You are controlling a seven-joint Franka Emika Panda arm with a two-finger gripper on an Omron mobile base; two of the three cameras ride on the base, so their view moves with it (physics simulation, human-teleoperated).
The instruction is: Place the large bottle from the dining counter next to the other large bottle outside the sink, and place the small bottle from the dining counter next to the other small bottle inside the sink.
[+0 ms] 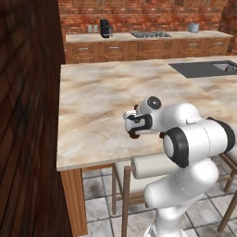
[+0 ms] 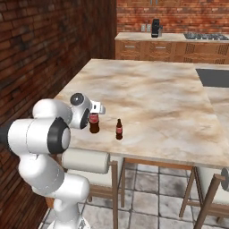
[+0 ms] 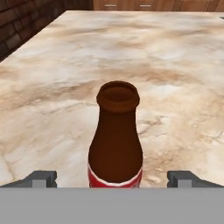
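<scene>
The large bottle, brown with a red label, stands upright on the dining counter near its front edge. My gripper is open, with one fingertip on each side of the bottle and a gap to it on both. From the right base view the gripper sits at the neck of the large bottle. The small bottle stands just to its right. The sink lies in a dark surround at the counter's far right.
A dark brick wall runs along the left. Cream-cushioned stools stand under the counter's front edge. A back counter with drawers carries a coffee machine, a cooktop and a toaster.
</scene>
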